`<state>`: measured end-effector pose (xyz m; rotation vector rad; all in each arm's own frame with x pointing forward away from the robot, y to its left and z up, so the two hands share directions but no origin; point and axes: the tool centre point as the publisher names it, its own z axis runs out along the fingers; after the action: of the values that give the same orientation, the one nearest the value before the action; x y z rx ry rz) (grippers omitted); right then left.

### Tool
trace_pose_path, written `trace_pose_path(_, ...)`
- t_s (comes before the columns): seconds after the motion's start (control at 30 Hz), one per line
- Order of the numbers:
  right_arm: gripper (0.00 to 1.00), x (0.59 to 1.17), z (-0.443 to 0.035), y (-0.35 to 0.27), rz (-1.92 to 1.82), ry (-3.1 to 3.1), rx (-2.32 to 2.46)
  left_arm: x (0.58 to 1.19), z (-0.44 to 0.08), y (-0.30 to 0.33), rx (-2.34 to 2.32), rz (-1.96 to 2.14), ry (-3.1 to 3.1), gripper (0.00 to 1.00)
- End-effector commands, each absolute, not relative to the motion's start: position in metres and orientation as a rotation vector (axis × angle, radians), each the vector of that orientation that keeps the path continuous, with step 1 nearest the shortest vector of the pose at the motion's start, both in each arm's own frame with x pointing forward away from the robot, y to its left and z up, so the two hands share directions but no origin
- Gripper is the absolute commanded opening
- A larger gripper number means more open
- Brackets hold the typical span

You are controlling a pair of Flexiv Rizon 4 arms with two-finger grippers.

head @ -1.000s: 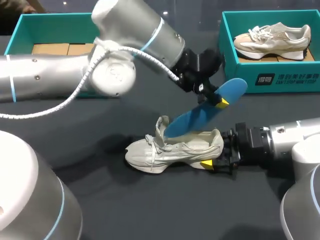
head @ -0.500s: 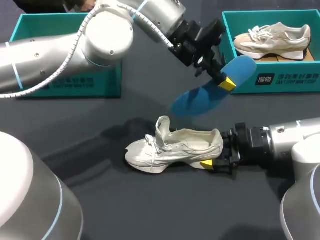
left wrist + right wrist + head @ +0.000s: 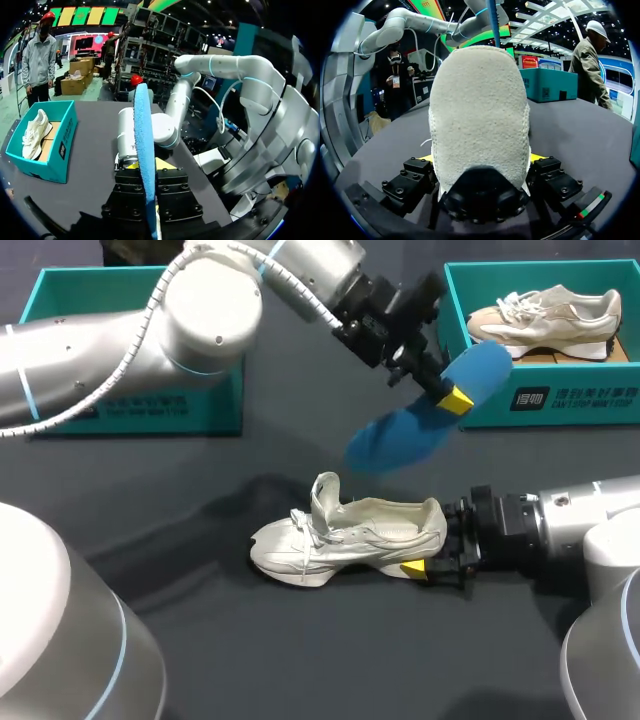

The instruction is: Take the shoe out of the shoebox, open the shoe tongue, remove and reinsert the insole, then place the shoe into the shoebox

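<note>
Left gripper (image 3: 447,396) clamped on the blue insole (image 3: 415,428), held in the air, right gripper (image 3: 433,546) closed on the heel of the pale shoe (image 3: 345,540), shoe resting on the dark table (image 3: 200,640), below the insole.

Far right, teal cardboard shoebox (image 3: 480,400): its near wall carried a small dark square mark (image 3: 527,399). Just right of the mark ran short lines of dark characters (image 3: 580,397). Both were clear enough to read.

Far left, second teal cardboard box (image 3: 215,412): dark print (image 3: 150,405) stood on its near wall and was not legible.

Left wrist view: the teal cardboard shoebox (image 3: 60,170) showed a dark label patch (image 3: 64,148) on its side wall, with unreadable characters.

Right wrist view: the second teal cardboard box (image 3: 545,80) had dark marks (image 3: 552,93) low on its wall, and these were not readable either.

No other word, number or sign on the table could be read.
</note>
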<state>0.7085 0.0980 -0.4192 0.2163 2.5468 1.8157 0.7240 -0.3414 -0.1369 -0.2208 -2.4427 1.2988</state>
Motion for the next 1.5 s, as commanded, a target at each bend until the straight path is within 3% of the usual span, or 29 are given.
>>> trace_pose_path(0.03,0.0,0.709,-0.42,0.099,1.811,2.552,0.217,0.709,-0.114,-0.308,-0.204,1.506,-2.395,0.0)
trace_pose_path(0.27,0.0,0.709,-0.42,0.099,1.811,2.552,0.217,0.699,-0.041,-0.282,-0.169,1.751,-2.276,0.0)
trace_pose_path(0.73,0.0,0.709,-0.42,0.099,1.811,2.552,0.217,0.699,-0.041,-0.282,-0.169,1.751,-2.276,0.0)
trace_pose_path(1.1,0.0,0.709,-0.42,0.099,1.811,2.552,0.217,0.667,0.023,-0.279,0.036,1.855,-2.148,0.0)
trace_pose_path(1.5,0.0,0.709,-0.42,0.099,1.811,2.552,0.217,0.667,0.023,-0.279,0.036,1.855,-2.148,0.0)
